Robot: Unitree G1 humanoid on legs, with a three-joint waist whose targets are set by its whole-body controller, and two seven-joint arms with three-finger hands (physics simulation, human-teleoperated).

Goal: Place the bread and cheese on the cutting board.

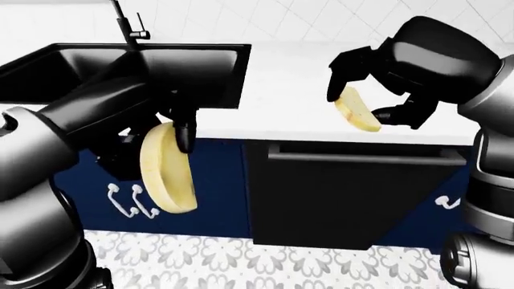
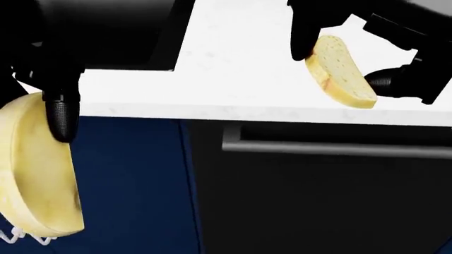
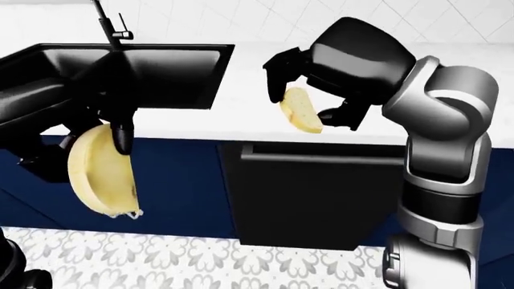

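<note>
White countertop [image 1: 289, 90] beside black sink [image 1: 120, 66]; cutting board not in view. Bread [image 2: 340, 73] clamped in right hand [image 1: 378, 78] over counter, long axis tilted. Cheese [image 1: 167, 168] clamped edge-on in left hand [image 1: 173, 123], hung below counter edge.

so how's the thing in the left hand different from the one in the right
The cheese is a big, smooth, pale yellow rounded piece; the bread is a much smaller slice with a pitted crumb and a browner crust. The cheese hangs below the counter edge in the left hand, while the bread is held over the counter by the right hand. Both are gripped edge-on.
</note>
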